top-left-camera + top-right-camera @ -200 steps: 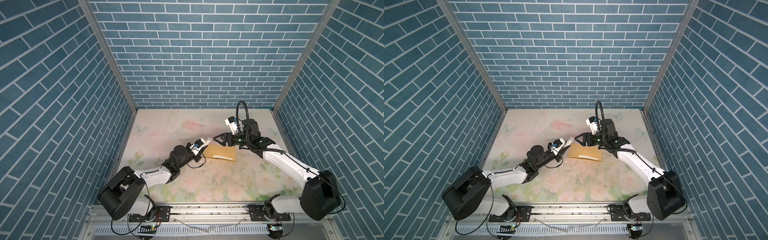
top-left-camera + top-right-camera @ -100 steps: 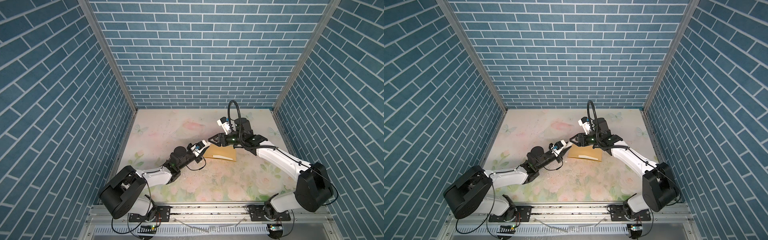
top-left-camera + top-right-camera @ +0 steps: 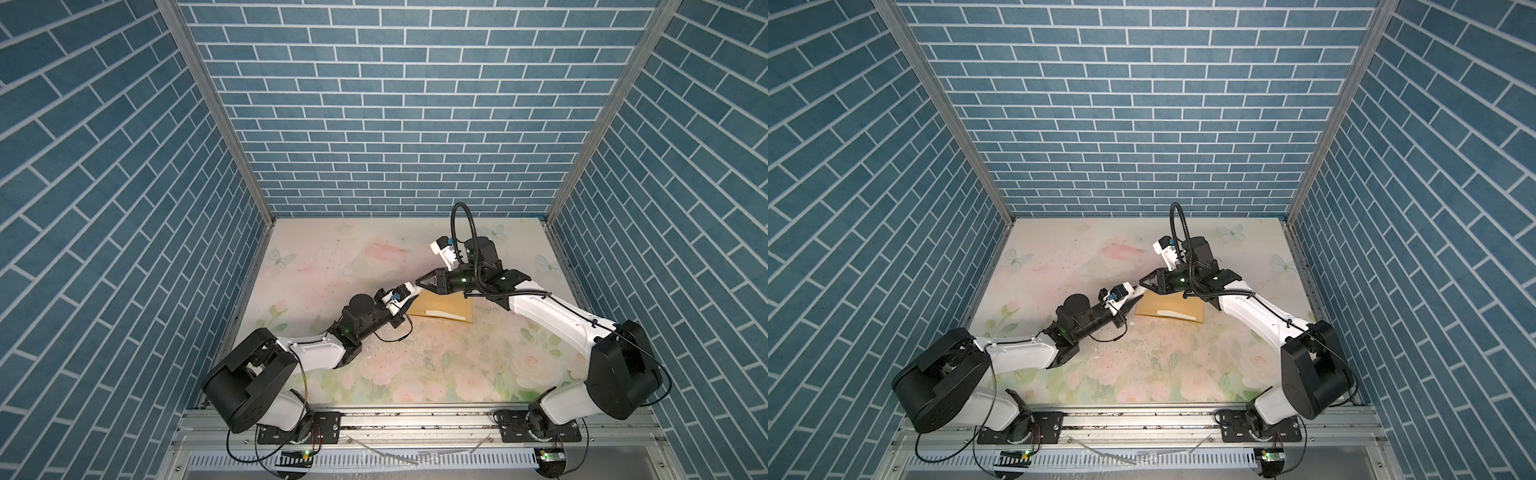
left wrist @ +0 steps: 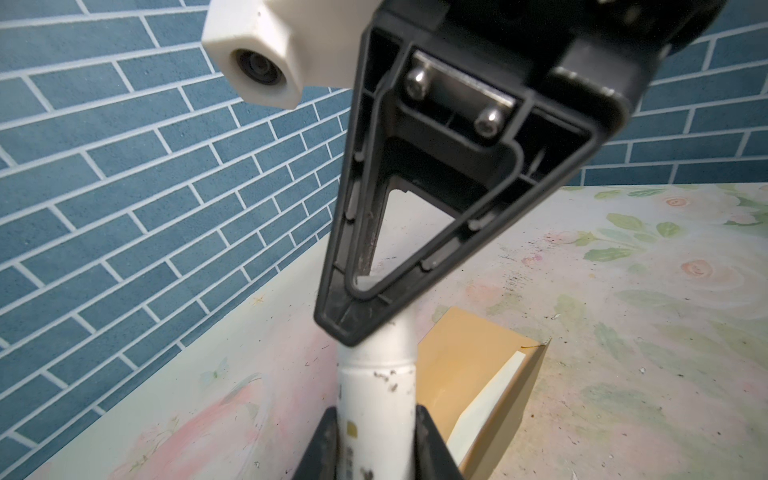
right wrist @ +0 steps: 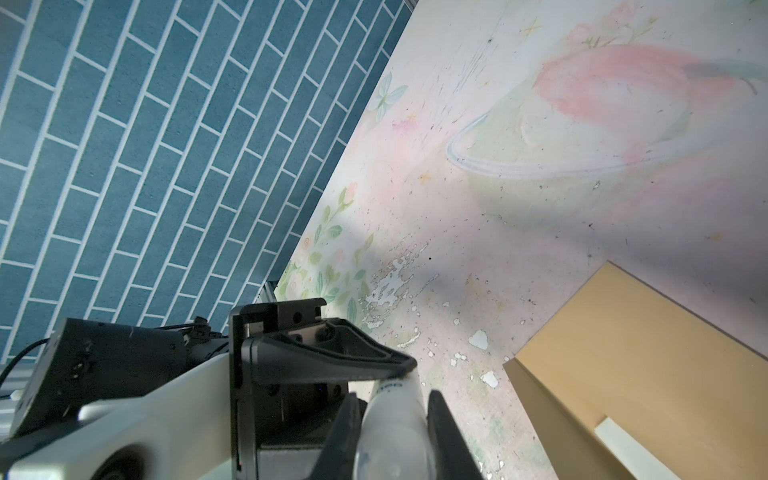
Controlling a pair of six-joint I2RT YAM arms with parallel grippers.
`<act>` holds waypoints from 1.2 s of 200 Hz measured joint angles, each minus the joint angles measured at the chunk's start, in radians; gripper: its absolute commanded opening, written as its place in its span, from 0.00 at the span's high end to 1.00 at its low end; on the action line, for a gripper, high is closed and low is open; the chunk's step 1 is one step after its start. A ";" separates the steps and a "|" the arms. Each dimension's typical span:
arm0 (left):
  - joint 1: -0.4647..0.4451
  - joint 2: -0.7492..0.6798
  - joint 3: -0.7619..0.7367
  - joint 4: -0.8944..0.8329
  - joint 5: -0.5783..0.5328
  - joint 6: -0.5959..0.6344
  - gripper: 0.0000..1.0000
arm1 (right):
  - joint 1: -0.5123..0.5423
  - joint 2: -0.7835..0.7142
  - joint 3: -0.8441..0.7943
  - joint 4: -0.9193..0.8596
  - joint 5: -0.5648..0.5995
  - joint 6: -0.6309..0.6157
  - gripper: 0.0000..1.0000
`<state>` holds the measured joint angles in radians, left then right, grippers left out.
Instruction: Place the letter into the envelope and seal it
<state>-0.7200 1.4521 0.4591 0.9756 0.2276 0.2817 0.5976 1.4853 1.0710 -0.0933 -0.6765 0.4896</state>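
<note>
A robotics test cell rather than any home or office: blue brick-patterned panels (image 3: 399,108) wall in three sides, joined at the corners by bare aluminium posts (image 3: 216,112). A worn, floral-printed tabletop (image 3: 436,365) fills the enclosure, its print flaking in patches. Two white-and-black robot arms (image 3: 1017,353) are bolted to a metal rail (image 3: 415,419) along the open front edge, with loose cabling and lit circuit boards below.

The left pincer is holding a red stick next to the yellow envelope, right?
Not quite. The stick is white, not red, as the left wrist view shows. The rest is right: the left pincer holds it next to the yellow envelope.
</note>
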 measured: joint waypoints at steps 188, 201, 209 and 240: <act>-0.011 -0.006 -0.019 0.040 0.029 0.004 1.00 | -0.051 -0.079 0.000 -0.054 -0.021 -0.064 0.99; -0.011 -0.006 -0.023 0.021 0.036 0.003 1.00 | -0.065 -0.097 0.000 -0.048 -0.015 -0.076 0.99; -0.011 -0.006 -0.026 0.014 0.040 0.003 1.00 | -0.071 -0.106 0.000 -0.046 -0.011 -0.080 0.99; -0.011 -0.006 -0.026 -0.001 0.045 0.003 1.00 | -0.100 -0.117 0.000 -0.047 0.021 -0.093 0.98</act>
<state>-0.7311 1.4464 0.4332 0.9749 0.2726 0.2848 0.4980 1.3678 1.0706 -0.1398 -0.6559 0.3969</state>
